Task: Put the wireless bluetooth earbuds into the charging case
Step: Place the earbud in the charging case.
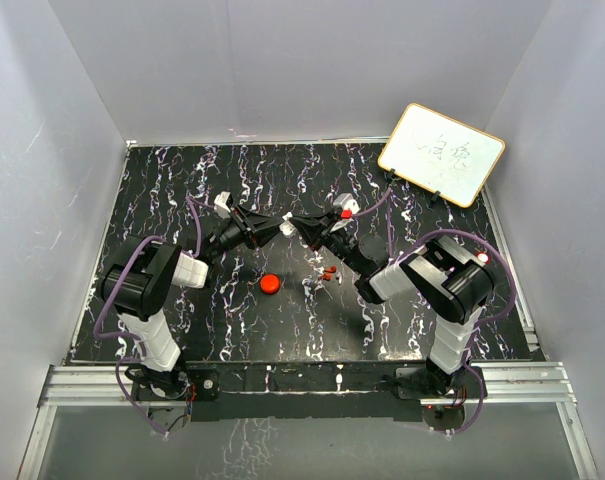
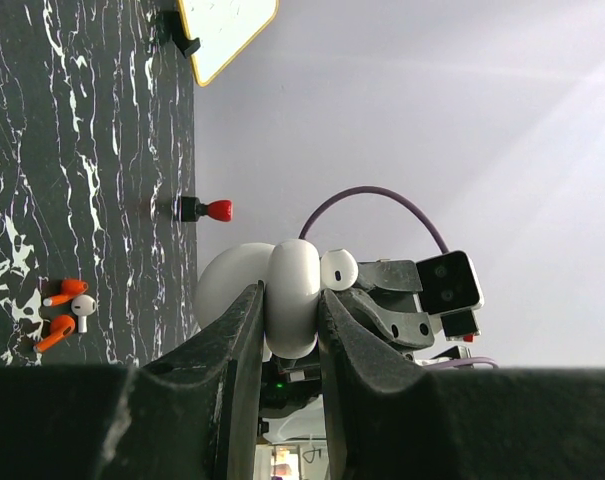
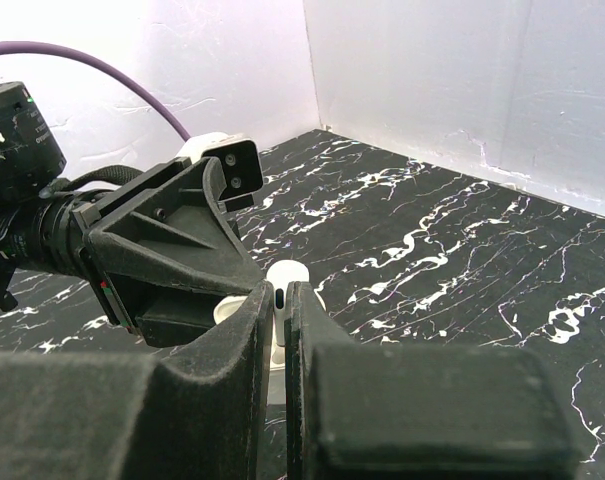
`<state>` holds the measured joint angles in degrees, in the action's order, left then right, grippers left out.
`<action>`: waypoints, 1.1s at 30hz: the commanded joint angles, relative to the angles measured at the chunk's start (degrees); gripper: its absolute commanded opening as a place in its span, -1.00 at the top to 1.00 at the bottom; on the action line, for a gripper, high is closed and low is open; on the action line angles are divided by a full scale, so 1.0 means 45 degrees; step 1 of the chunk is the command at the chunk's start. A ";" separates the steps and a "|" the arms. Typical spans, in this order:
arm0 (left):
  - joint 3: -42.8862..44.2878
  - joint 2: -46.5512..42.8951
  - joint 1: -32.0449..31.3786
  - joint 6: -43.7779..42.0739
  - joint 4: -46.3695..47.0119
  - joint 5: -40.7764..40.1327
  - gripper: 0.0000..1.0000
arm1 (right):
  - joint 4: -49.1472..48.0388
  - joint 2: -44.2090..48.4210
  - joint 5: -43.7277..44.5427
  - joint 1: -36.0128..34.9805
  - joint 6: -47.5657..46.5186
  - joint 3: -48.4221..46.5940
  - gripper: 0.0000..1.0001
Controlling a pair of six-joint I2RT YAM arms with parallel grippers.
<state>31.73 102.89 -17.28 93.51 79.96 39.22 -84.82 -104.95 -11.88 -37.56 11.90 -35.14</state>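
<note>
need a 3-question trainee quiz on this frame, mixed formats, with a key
1. Fill in: the red puck lies on the ____.
2. True or false: the left pincer grips the white charging case.
3. What does the right pincer hold? A) the red puck B) a white earbud C) nothing

Key: 1 table; 2 true; 3 B

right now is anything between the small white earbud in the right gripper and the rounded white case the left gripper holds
Nothing visible. The small white plastic earbud, pinched in the right gripper, sits against the rounded white plastic case clamped in the left gripper, with no object showing between them in the left wrist view.
</note>
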 commanded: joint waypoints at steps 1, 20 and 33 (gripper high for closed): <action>0.0389 0.0076 -0.0049 0.0625 0.3159 0.0165 1.00 | -0.4300 0.0210 0.0121 -0.0069 -0.0350 0.0002 1.00; 0.0556 0.0097 -0.0050 0.0882 0.3333 0.0139 1.00 | -0.4297 0.0417 0.0262 -0.0053 -0.0614 0.0269 1.00; 0.0615 -0.0032 -0.0050 0.0927 0.3347 0.0080 1.00 | -0.4315 0.0415 0.0186 -0.0071 -0.0487 0.0386 1.00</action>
<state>32.27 104.25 -17.34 95.68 80.95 39.20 -84.86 -104.92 -11.53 -37.56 10.57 -33.95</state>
